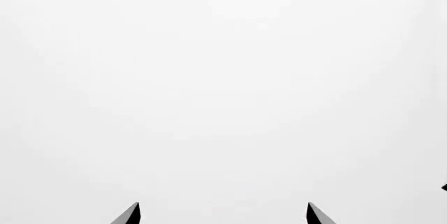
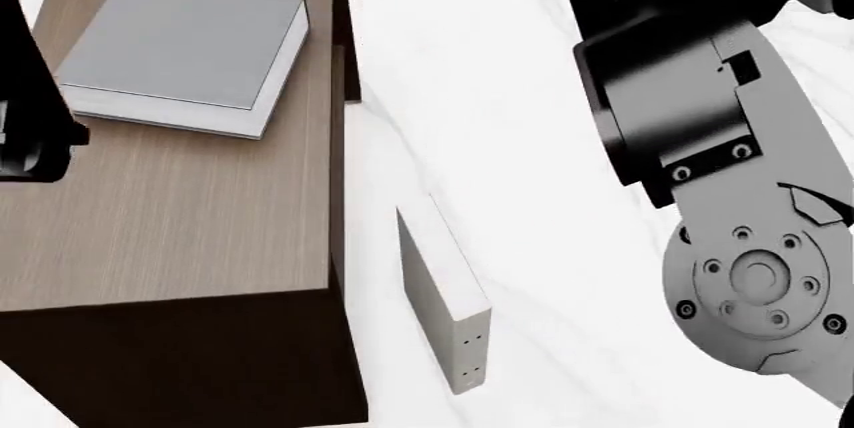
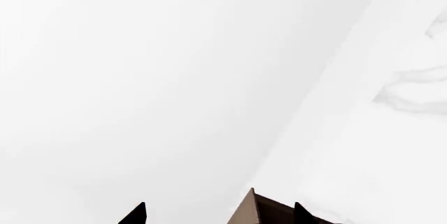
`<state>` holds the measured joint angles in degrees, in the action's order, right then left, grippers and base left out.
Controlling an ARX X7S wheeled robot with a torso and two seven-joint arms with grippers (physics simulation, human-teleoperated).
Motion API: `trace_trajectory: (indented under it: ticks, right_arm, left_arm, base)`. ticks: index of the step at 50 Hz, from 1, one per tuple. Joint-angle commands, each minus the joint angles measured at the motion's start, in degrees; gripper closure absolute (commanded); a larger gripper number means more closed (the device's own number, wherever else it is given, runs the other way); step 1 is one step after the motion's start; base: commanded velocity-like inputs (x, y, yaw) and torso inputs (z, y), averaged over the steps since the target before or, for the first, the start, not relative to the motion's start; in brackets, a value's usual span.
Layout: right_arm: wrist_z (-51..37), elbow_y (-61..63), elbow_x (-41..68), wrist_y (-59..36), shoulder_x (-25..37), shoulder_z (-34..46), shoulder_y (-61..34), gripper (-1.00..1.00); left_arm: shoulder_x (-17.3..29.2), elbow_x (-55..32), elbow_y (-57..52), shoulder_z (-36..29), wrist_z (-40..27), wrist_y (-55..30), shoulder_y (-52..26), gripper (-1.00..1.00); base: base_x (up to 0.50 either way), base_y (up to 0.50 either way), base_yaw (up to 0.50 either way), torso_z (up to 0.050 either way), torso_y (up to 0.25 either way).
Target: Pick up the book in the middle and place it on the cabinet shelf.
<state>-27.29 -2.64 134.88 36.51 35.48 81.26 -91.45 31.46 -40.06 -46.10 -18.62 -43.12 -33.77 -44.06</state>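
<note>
The book, a thick hardcover with a grey cover and white page edges, lies flat on the brown wood-grain top of the cabinet shelf at the far left of the head view. Neither gripper touches it. My left gripper is open and empty, with only blank white surface in front of it. My right gripper is open and empty; a brown corner of the cabinet shows between its fingertips, farther off. In the head view both grippers are out of sight; only arm parts show.
An off-white book with small dots on its spine stands upright on the white marbled surface, just right of the cabinet. My right arm's big links fill the right side. A dark part of my left arm overlaps the cabinet's left edge.
</note>
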Motion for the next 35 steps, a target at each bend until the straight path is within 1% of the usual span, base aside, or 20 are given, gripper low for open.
trace_trajectory:
  ticks: [1,4,6,7,8,10,11,12,14,15,18,22,24,25,30,35]
  right_arm:
    - [-3.97,2.22,-3.50,-2.92,3.83,0.07,-8.01,-1.00]
    - [-4.66,-0.12,-3.65,-5.56,3.22,0.47,-10.88,-1.00]
    - [-7.80,-1.37,-8.29,-7.57,3.06,3.76,-14.40,-1.00]
    - [-8.77,-1.93,-10.55,-8.77,2.90,5.25,-16.08,-1.00]
    - [-9.91,-3.12,-13.04,-10.55,2.35,6.87,-18.62,-1.00]
    - [-10.21,-4.59,-15.02,-12.49,1.71,8.21,-20.77,-1.00]
    - [-8.97,-5.19,-15.21,-14.45,1.50,8.65,-21.85,-1.00]
    - [-7.74,-5.51,-17.45,-16.21,1.04,9.67,-23.92,-1.00]
    - [-9.08,-5.86,-21.01,-17.10,0.66,11.45,-25.84,-1.00]
    - [-10.86,-6.52,-24.42,-18.59,0.21,13.48,-28.04,-1.00]
    - [-11.88,-7.72,-25.73,-19.80,-0.41,14.25,-29.54,-1.00]
    - [-16.95,-8.61,-33.30,-21.28,-0.95,17.91,-33.20,-1.00]
    - [-15.95,-8.46,-31.41,-21.27,-0.78,16.77,-32.82,-1.00]
    - [-16.58,-8.46,-33.01,-22.04,-0.87,17.69,-33.67,-1.00]
    - [-15.73,-7.65,-31.19,-21.17,-0.25,16.10,-32.52,-1.00]
    - [-16.02,-7.74,-32.12,-21.73,-0.51,16.36,-32.85,-1.00]
  left_arm:
    - [-6.69,-3.84,17.44,-2.22,5.63,-6.99,-28.85,-1.00]
    - [-8.90,-2.14,24.53,-3.53,8.59,-5.93,-33.90,-1.00]
    - [-9.43,-0.13,27.67,-5.65,10.66,-5.61,-36.82,-1.00]
    - [-10.19,0.09,29.56,-5.65,11.18,-5.14,-37.83,-1.00]
    - [-11.15,1.12,33.18,-6.27,12.68,-4.35,-40.23,-1.00]
    - [-11.97,1.81,36.90,-6.27,14.21,-3.19,-42.50,-1.00]
    - [-12.45,1.88,38.32,-6.00,14.90,-2.52,-43.65,-1.00]
    - [-13.26,3.60,42.34,-6.81,15.97,-1.73,-46.62,-1.00]
    - [-13.87,4.13,44.76,-6.99,17.02,-1.08,-48.64,-1.00]
    - [-14.18,4.66,46.10,-7.23,17.43,-0.79,-49.85,-1.00]
    - [-15.36,6.32,50.60,-7.99,18.95,0.48,-53.89,-1.00]
    - [-16.17,7.73,54.76,-8.74,20.35,1.95,-56.20,-1.00]
    - [-16.32,7.91,55.72,-8.72,20.59,2.39,-56.52,-1.00]
    - [-16.42,8.04,56.22,-8.76,20.58,2.32,-56.93,-1.00]
    - [-16.25,8.21,56.13,-9.22,20.59,1.98,-56.87,-1.00]
    - [-16.09,8.78,56.61,-9.83,20.92,2.66,-56.32,-1.00]
  base:
    - [0.00,0.00,0.00,0.000,0.000]
    - [0.00,0.00,0.00,0.000,0.000]
    - [0.00,0.00,0.00,0.000,0.000]
    - [0.00,0.00,0.00,0.000,0.000]
    - [0.00,0.00,0.00,0.000,0.000]
    - [0.00,0.00,0.00,0.000,0.000]
    - [0.00,0.00,0.00,0.000,0.000]
    - [0.00,0.00,0.00,0.000,0.000]
    - [0.00,0.00,0.00,0.000,0.000]
    - [0.00,0.00,0.00,0.000,0.000]
    - [0.00,0.00,0.00,0.000,0.000]
    - [0.00,0.00,0.00,0.000,0.000]
    - [0.00,0.00,0.00,0.000,0.000]
    - [0.00,0.00,0.00,0.000,0.000]
    - [0.00,0.00,0.00,0.000,0.000]
    - [0.00,0.00,0.00,0.000,0.000]
